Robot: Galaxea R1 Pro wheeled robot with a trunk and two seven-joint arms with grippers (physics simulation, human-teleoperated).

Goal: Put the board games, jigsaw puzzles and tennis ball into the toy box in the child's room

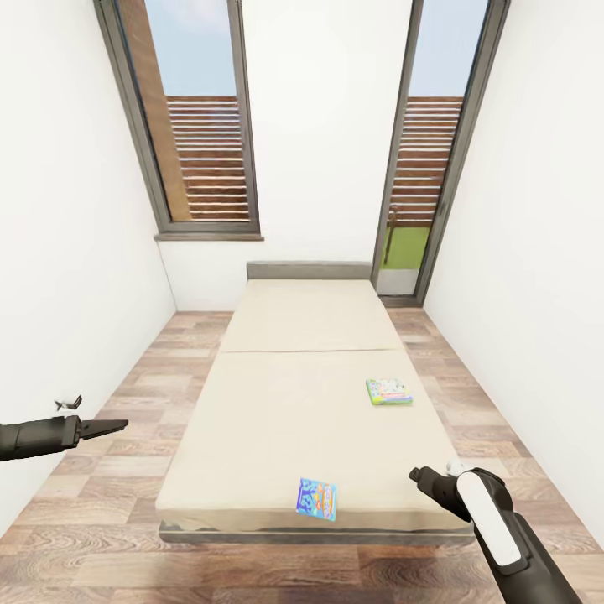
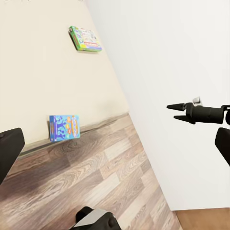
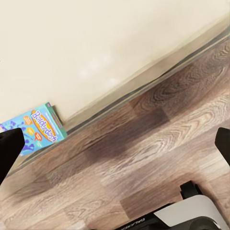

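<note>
On the bed (image 1: 294,369), whose beige mattress ran lengthwise away from the robot toward a grey headboard (image 1: 309,270) under a white wall, two of the board games lay flat and well apart. Closest to the foot edge sat the blue board game (image 1: 317,498), just inside that edge and a little right of its middle; the right wrist view showed its cover (image 3: 37,132) lying at the mattress edge above the dark frame and the wood floor (image 1: 109,537). Farther up, near the right edge of the bed and about halfway along it, rested the green and white board game (image 1: 388,392), which the left wrist view also caught (image 2: 85,39) beyond the blue one (image 2: 64,127). Both arms hung short of the bed, touching nothing. At the left, over the floor beside the white side wall, the left claw (image 1: 113,426) pointed toward the bed with its fingers spread wide apart, holding nothing. At the right, off the foot corner of the bed, the right claw (image 1: 419,476) showed as a dark tip ahead of a white and black forearm; whether its fingers stood apart or together could not be told. Two tall windows (image 1: 197,117) flanked the far wall, with slatted fencing outside.
</note>
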